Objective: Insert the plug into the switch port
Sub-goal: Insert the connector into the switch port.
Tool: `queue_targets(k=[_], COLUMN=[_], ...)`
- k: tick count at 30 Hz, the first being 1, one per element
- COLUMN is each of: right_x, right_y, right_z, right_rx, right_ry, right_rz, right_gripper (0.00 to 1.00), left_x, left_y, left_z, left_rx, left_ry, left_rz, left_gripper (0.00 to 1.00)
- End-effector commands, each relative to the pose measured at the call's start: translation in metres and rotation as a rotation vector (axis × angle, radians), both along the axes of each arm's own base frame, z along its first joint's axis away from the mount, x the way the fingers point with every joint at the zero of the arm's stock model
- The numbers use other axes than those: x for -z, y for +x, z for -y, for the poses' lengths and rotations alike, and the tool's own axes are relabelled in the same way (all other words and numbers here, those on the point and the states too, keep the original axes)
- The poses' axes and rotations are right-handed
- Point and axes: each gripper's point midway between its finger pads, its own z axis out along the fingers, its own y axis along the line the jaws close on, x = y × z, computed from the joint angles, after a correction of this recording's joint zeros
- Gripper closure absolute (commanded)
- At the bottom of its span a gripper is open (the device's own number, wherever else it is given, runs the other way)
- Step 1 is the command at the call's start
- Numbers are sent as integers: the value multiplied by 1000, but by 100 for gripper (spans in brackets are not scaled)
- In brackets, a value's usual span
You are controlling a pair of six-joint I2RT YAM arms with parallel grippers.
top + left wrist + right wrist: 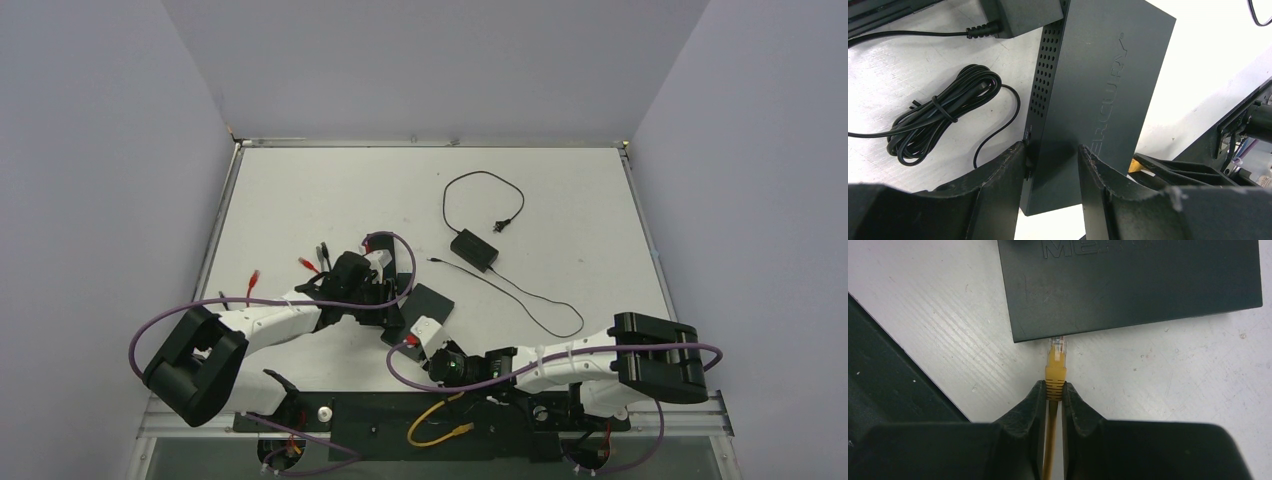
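The switch (432,300) is a flat dark box lying near the table's middle. In the left wrist view the switch (1098,85) shows a vented side and an embossed top. My left gripper (1052,165) is part open around its near corner, one finger on the vented side and the other on the top face. My right gripper (1053,390) is shut on the ribbed boot of the yellow plug (1056,367). The plug's clear tip touches the switch's (1128,285) near edge; the port itself is hidden. The yellow cable (440,420) trails back to the near edge.
A black power adapter (473,248) with a thin looping cord lies beyond the switch. A coiled black cable (943,117) lies left of the switch. Two red-plugged cables (253,278) lie at the left. A black baseplate (400,410) spans the near edge.
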Motion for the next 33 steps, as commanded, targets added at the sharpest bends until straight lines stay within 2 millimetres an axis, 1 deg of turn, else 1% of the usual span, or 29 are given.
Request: queue_targets(k=[1, 6, 12, 21, 26, 33], right_x=[-30, -37, -43, -56, -62, -76], right_y=[9, 14, 28, 38, 43, 51], right_z=[-31, -34, -36, -49, -56, -67], right_rx=[-35, -58, -26, -6, -25, -51], right_ry=[131, 118, 129, 190, 215, 251], right_rz=[36, 59, 75, 101, 122, 152], right_gripper=[100, 100, 100, 100, 100, 100], left_x=[-11, -12, -14, -11, -11, -11], left_y=[-13, -15, -18, -32, -39, -47], left_z=[11, 10, 11, 11, 16, 23], left_rx=[59, 58, 59, 58, 70, 91], left_ry=[-40, -38, -40, -50, -69, -89], left_rz=[-13, -9, -4, -18, -26, -37], left_gripper=[61, 61, 61, 61, 61, 61])
